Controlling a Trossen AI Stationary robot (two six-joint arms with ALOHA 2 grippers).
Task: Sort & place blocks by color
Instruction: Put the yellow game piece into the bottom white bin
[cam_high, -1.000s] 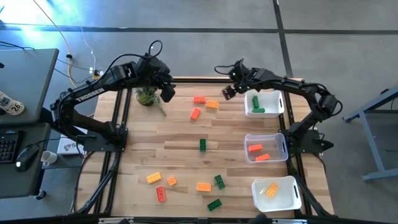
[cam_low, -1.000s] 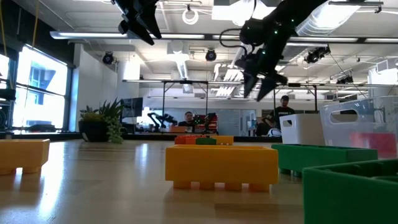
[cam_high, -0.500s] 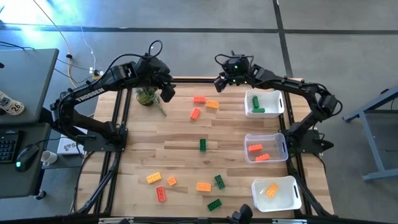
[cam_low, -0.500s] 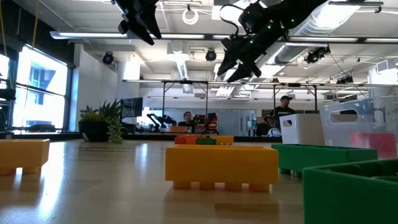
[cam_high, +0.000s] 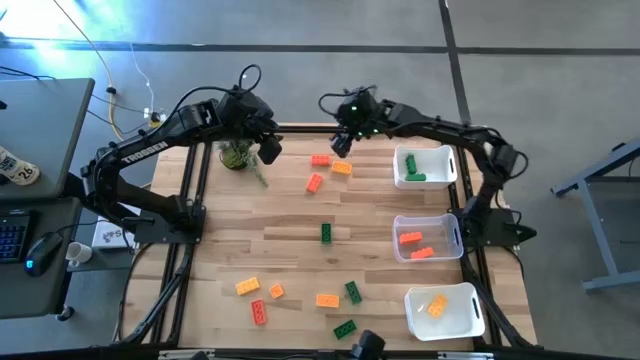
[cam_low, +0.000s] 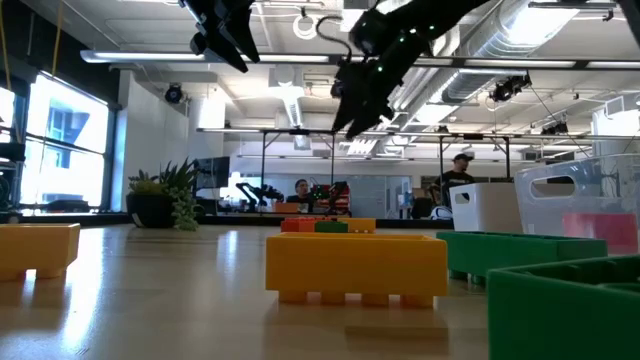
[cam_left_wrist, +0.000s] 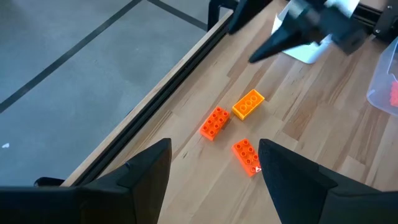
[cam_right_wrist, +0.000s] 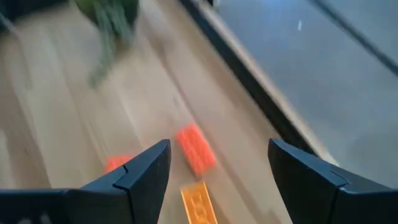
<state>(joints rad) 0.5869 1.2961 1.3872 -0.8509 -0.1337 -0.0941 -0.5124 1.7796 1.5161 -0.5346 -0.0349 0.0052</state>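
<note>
Blocks (cam_high: 330, 167) were left near the potted plant (cam_high: 236, 154); both grippers, left (cam_high: 268, 150) and right (cam_high: 342, 145), were held open, empty.

Glossy plastic blocks (cam_high: 326, 232) (matt wooden table (cam_high: 290, 215))

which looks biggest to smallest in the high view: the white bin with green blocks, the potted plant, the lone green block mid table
1. white bin with green blocks, clearly the largest.
2. potted plant, smaller than the bin.
3. lone green block, by far the smallest.
The camera looks down at a steep slant, so nearness hardly skews this order.
</note>
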